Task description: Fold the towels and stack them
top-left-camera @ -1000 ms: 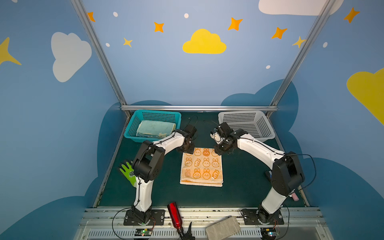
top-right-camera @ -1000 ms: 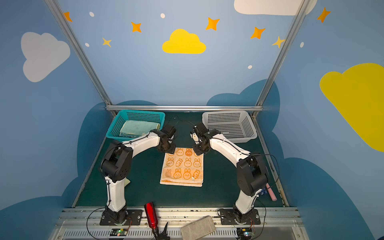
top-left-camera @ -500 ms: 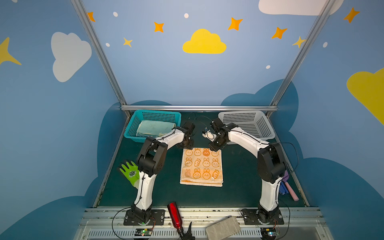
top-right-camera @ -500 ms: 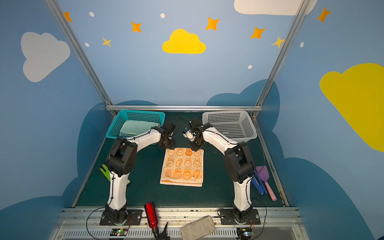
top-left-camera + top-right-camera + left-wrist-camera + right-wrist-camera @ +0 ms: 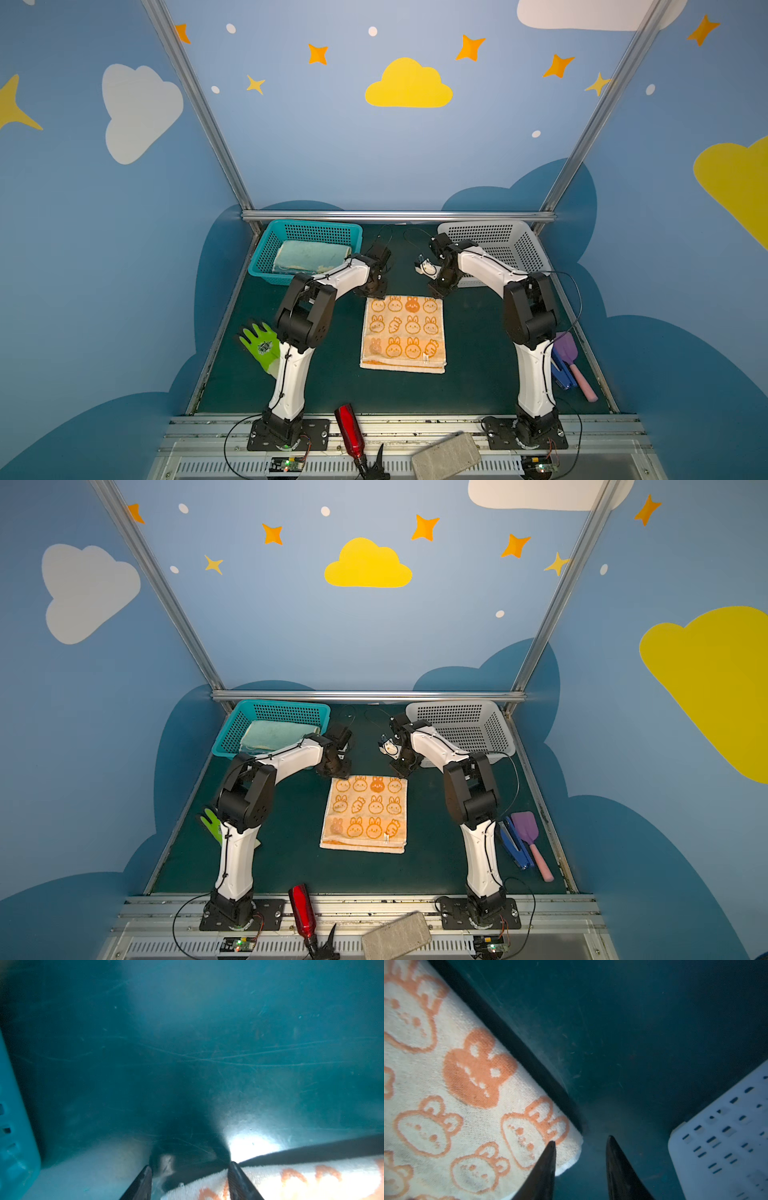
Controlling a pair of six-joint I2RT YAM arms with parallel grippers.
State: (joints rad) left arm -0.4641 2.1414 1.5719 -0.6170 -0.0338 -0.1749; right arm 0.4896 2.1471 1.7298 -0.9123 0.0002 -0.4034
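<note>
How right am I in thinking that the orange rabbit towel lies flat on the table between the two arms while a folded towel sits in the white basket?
Partly. The folded towel sits in the blue basket, not the white basket, which shows no towel in both top views. The orange rabbit towel does lie flat on the table between the left arm and the right arm.

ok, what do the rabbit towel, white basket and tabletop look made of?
Rabbit towel: looks like terry cloth, matte; looped fuzzy pile shows in the right wrist view.
White basket: probably moulded plastic, smooth; regular slotted holes.
Tabletop: dark green hard sheet, slight sheen, fine scratches; exact material unclear.
</note>
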